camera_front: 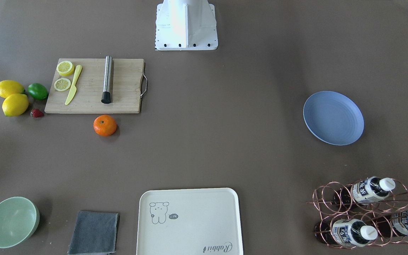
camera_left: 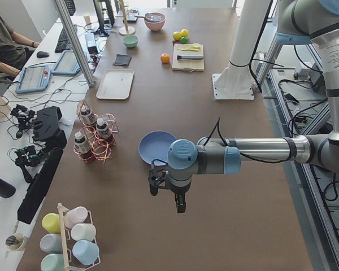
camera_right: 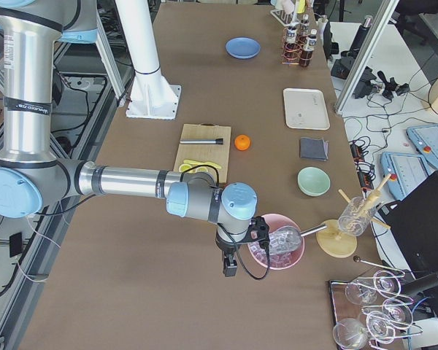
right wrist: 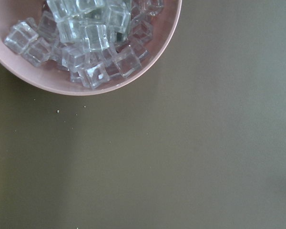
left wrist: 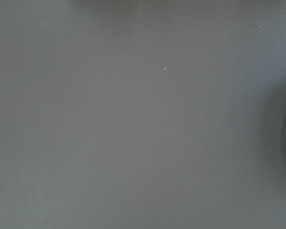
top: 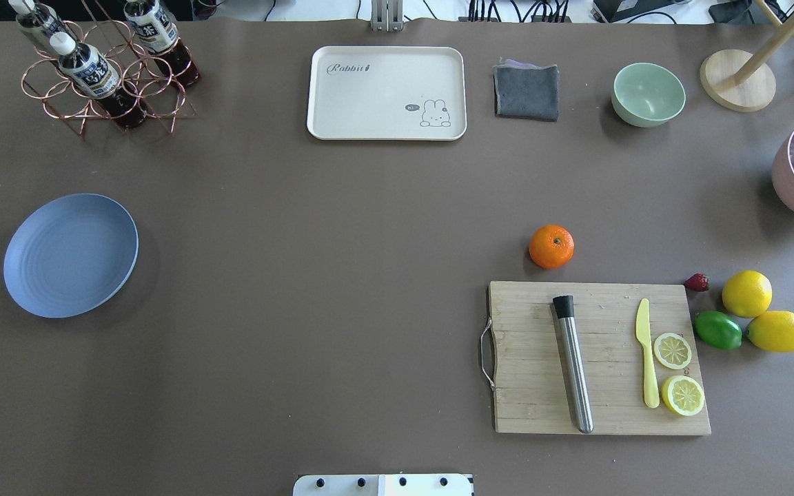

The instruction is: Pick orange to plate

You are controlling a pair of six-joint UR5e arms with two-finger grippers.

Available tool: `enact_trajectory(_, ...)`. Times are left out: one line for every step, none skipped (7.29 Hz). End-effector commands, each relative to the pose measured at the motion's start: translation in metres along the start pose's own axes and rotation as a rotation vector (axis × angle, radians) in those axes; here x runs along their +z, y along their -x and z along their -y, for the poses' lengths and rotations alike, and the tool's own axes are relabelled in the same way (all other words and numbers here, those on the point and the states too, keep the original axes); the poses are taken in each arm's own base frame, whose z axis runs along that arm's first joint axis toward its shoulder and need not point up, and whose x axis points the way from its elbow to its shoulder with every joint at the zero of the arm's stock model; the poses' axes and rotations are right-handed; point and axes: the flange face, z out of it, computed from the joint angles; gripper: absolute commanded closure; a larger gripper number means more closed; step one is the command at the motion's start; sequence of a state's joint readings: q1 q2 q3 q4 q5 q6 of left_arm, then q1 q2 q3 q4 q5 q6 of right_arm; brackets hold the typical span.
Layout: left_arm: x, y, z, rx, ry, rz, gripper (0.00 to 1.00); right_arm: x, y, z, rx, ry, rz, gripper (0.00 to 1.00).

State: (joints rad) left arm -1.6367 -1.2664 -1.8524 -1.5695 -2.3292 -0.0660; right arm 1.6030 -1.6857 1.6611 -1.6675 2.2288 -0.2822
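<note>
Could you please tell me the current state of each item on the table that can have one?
orange: whole, untouched, beside the cutting board.
plate: empty.
green bowl: upright, empty.
tray: empty.
pink bowl: holding ice cubes.
bottles: capped, standing in the wire rack.
cloth: folded.
lemon slices: cut, on the cutting board.
left tool: open or shut cannot be told.
right tool: likewise cannot be told.
</note>
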Motion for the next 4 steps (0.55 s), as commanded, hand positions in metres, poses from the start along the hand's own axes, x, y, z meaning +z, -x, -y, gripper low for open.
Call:
enact_trajectory(0.001, 0.001, -0.001, -0.009, 0.007, -0.007, 0.02, -0.001, 0.001, 0.002, -0.002, -0.002, -0.001, 0.0)
enact_trajectory(0.002, 0.002, -0.003, -0.012, 0.009, -0.008, 0.02, -0.001, 0.001, 0.002, -0.003, -0.002, 0.001, 0.0)
enact_trajectory(-0.003, -0.002, -0.003, -0.004, 0.0, -0.009, 0.02, -0.001, 0.001, 0.002, -0.003, -0.002, 0.001, 0.0)
enact_trajectory(-0.009, -0.003, -0.004, -0.016, -0.014, -0.071, 0.02, -0.002, 0.001, 0.003, -0.005, -0.004, 0.0, 0.0)
